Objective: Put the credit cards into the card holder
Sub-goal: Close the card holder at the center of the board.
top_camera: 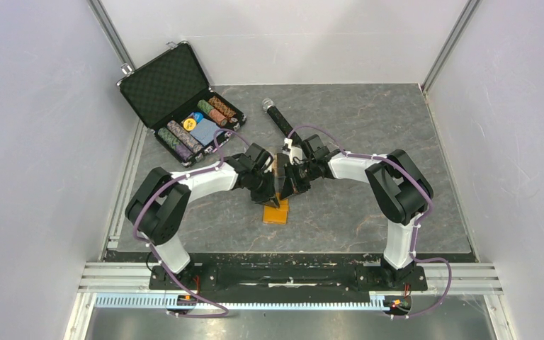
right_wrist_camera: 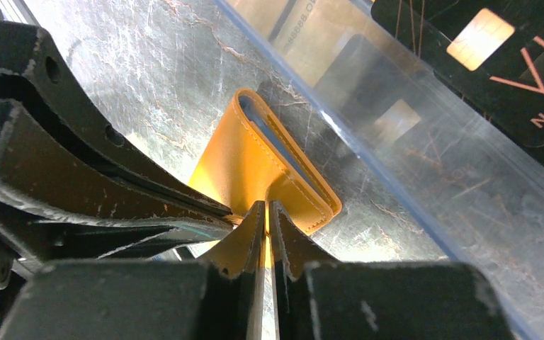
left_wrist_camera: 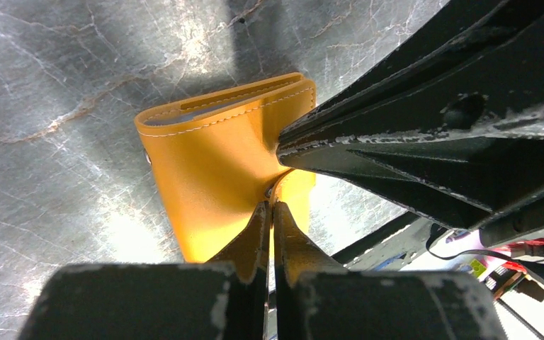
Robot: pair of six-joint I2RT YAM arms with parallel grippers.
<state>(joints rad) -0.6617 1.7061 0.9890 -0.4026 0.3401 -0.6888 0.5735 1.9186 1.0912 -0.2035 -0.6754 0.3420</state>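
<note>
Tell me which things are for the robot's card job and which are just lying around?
For the job:
- orange card holder, pinched by the left tool and the right tool
- black credit card
- gold-tan credit card

Just lying about:
- open poker chip case
- poker chips inside it
- microphone

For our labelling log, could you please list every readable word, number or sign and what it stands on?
"NO." followed by cut-off characters: on the black card, right wrist view.
Print on the gold-tan card: too blurred to read.
Marks on the poker chips: too small to read.
</note>
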